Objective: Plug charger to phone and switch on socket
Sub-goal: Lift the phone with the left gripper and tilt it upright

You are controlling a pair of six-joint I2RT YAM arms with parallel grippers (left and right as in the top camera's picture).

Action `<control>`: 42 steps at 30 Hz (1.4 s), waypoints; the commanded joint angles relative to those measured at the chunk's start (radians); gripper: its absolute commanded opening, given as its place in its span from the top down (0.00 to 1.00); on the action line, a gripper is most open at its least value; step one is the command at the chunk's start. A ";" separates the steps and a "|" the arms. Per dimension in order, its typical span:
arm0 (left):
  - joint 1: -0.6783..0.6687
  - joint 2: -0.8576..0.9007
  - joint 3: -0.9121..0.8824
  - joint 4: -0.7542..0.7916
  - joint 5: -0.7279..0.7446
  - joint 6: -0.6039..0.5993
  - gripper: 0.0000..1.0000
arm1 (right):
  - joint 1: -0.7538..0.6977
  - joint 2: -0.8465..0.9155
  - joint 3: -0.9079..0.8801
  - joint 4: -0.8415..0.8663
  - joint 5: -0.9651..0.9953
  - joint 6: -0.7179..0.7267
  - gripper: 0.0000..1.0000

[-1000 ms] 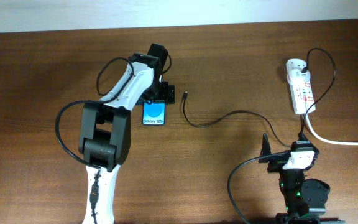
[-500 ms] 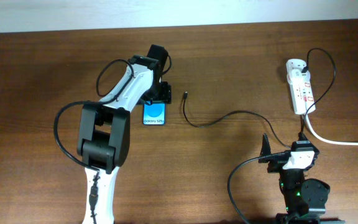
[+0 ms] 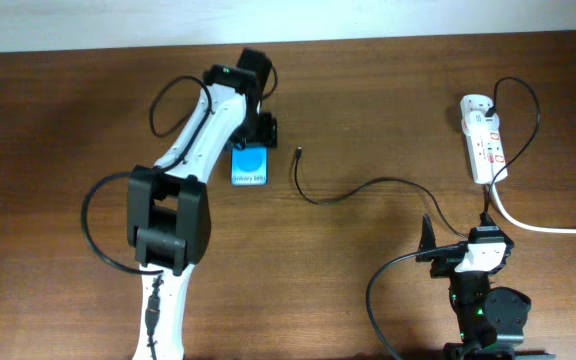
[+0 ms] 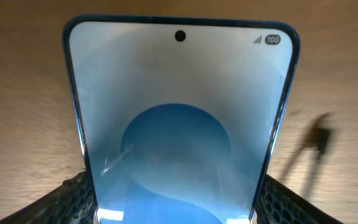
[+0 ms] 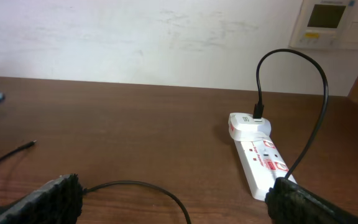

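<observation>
Overhead, the brown wood-grain table (image 3: 68, 120) runs to a pale wall (image 3: 388, 18) along its far edge; the phone (image 3: 250, 166) sits near that edge, left of centre, with broad bare wood to its left and toward the robot; the socket (image 3: 482, 140), a white oblong strip with red-marked switches, lies well apart near the right edge, a black plug (image 3: 492, 106) at its far end and a thick white lead (image 3: 548, 228) trailing off to the right. Between them only the charger (image 3: 393, 180) crosses the wood, a thin black line in loose curves; its plug tip (image 3: 299, 153) lies free just beside the phone on the socket side, not touching it.

Left wrist view: the left gripper (image 4: 174, 210) is closed on the phone's lower end, black mesh-textured pads (image 4: 73, 200) against both long edges; the glossy pale screen with its darker blue oval has rounded corners and a thin dark rim; whether the phone's far end rests on the wood I cannot tell.

Right wrist view: the right gripper (image 5: 182, 211) stands wide apart and empty, low over the near part of the table, facing the socket across open wood.
</observation>
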 commanded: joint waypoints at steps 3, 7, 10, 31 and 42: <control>0.001 -0.003 0.198 -0.078 0.009 -0.007 0.57 | 0.006 -0.001 -0.007 -0.002 0.005 0.001 0.02; 0.001 -0.003 0.235 -0.101 0.079 -0.008 1.00 | 0.006 -0.001 -0.007 -0.002 0.005 0.001 0.02; 0.001 -0.003 0.235 -0.127 0.123 -0.055 1.00 | 0.006 -0.001 -0.007 -0.002 0.005 0.001 0.02; 0.001 -0.005 0.235 -0.320 0.535 -0.141 1.00 | 0.006 -0.001 -0.007 -0.002 0.005 0.001 0.02; 0.087 -0.005 0.235 -0.354 0.999 -0.421 1.00 | 0.006 -0.001 -0.007 -0.002 0.005 0.001 0.02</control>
